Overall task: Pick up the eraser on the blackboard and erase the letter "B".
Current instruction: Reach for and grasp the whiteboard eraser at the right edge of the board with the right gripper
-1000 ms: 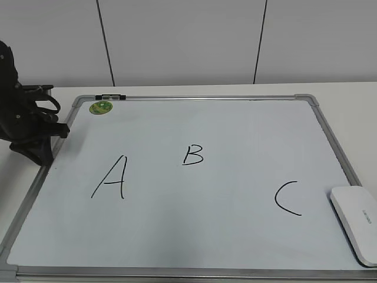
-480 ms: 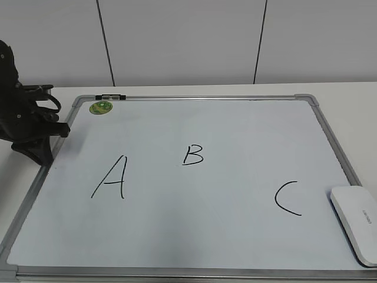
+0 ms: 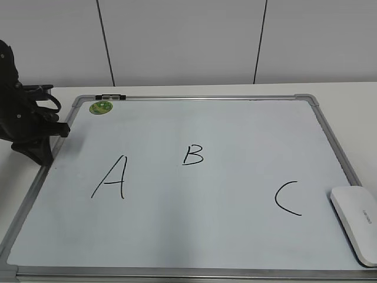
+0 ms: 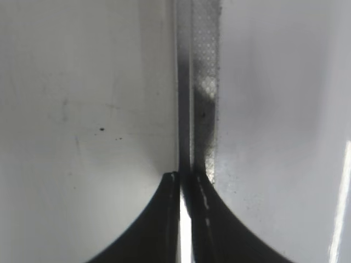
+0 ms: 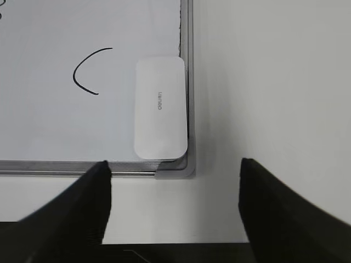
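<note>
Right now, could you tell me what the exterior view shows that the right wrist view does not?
Only the exterior view shows the letter "B", the "A", the green magnet and the left arm. Only the right wrist view shows the right gripper, open, short of the board's corner. Both show the eraser, the "C" and the blackboard.

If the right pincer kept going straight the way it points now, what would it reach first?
Probably the eraser: the right pincer is open and aimed at it in the blackboard corner, only bare table between. Its height above the board is unclear.
</note>
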Available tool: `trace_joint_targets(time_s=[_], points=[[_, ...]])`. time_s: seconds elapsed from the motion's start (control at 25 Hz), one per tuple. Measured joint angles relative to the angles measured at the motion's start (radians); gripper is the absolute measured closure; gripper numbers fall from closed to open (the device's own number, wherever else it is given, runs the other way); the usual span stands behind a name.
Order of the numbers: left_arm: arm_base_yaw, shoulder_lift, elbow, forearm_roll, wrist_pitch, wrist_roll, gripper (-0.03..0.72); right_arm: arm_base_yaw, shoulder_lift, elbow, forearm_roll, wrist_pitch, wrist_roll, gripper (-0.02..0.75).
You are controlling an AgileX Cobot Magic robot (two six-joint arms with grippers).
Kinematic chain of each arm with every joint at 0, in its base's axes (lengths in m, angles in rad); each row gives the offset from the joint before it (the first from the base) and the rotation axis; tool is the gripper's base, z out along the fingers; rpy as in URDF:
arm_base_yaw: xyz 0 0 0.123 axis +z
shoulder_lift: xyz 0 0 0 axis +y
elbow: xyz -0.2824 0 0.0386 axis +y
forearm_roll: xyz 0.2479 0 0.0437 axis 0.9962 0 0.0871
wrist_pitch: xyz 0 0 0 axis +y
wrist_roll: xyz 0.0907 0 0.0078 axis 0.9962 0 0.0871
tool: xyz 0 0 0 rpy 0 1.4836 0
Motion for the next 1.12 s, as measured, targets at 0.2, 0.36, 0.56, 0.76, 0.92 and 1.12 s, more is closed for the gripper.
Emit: trace_joint_targets(time_s=[0.2, 0.36, 0.56, 0.76, 0.92, 1.12], points=[[0.000, 0.000, 0.000, 0.000, 0.000, 0.000, 0.669, 0.000, 0.224, -0.018, 0.022, -0.077, 0.000, 0.204], [0.000, 0.000, 0.000, 0.000, 0.000, 0.000, 0.669, 0.000, 0.368, -0.021, 0.039, -0.134, 0.000, 0.204], [0.000, 0.000, -0.002, 0.000, 0.001, 0.000, 0.669, 0.000, 0.522, -0.039, 0.046, -0.136, 0.000, 0.204], [0.000, 0.000, -0.002, 0.000, 0.002, 0.000, 0.669, 0.000, 0.653, -0.051, 0.054, -0.136, -0.004, 0.204], [0.000, 0.000, -0.002, 0.000, 0.002, 0.000, 0.669, 0.026, 0.728, -0.053, 0.046, -0.146, -0.008, 0.204], [0.000, 0.000, -0.002, 0.000, 0.002, 0.000, 0.669, 0.074, 0.829, -0.059, 0.038, -0.195, -0.012, 0.204]])
